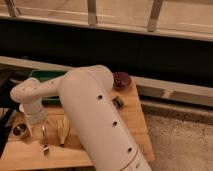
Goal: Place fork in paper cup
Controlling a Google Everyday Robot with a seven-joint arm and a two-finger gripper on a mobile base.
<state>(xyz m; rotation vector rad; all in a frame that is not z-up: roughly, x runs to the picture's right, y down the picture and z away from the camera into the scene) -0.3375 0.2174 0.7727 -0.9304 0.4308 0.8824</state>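
Note:
The fork [44,138] is slim and silver and lies on the wooden table [100,150], tines toward the front edge, between a small metal tin and a banana. My gripper [36,119] hangs from the white arm's wrist, pointing down, just above and behind the fork's handle end. The fork lies free on the table. The paper cup is almost wholly hidden behind the wrist. Only a white sliver [20,107] shows at the wrist's left, and I cannot tell for sure that it is the cup.
A shiny metal tin [21,131] stands left of the fork and a banana [62,131] lies right of it. A green tray [49,78] sits at the back. A dark bowl [121,80] and a small dark object [118,102] are on the right. My forearm covers the table's middle.

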